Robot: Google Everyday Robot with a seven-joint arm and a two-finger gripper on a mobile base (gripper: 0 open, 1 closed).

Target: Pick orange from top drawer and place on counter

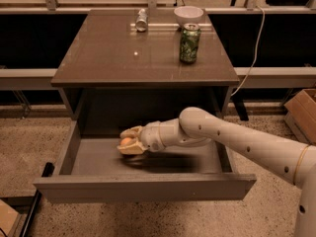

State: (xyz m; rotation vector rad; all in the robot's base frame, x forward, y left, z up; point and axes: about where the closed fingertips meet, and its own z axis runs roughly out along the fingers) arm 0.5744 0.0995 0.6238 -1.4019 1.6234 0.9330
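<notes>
1. While the drawer [143,187] stands pulled fully out beneath the desk [123,58], the arm [237,137] reaches into it from the right, and the end effector [122,142] sits low over the left-centre of the drawer floor.
2. The end effector's pale fingers [129,132] are wrapped above and below the orange [128,141], so it reads as closed on the fruit. Only a small patch of orange skin shows between them.
3. The orange is therefore inside the drawer, in the grasp, well back from the front panel and clear of the left wall. Whether it rests on the grey floor or is already a shade off it is hard to say from this angle; the shadow beneath hints at a slight gap.
4. The step in hand looks like the end of the pick: the grasp is made, the lift out of the drawer is not yet done, and nothing has reached the desk.
5. The next move calls for a rise and a pull back towards the front panel, since the desk overhangs the rear of the drawer and a straight lift there would likely strike its underside.
6. Once clear of the edge, the arm must climb above the desk and set down on bare surface. The front and left parts are free, while a green can [189,43], a bowl [188,15] and a silver can [141,20] lying on its side occupy the back.
</notes>
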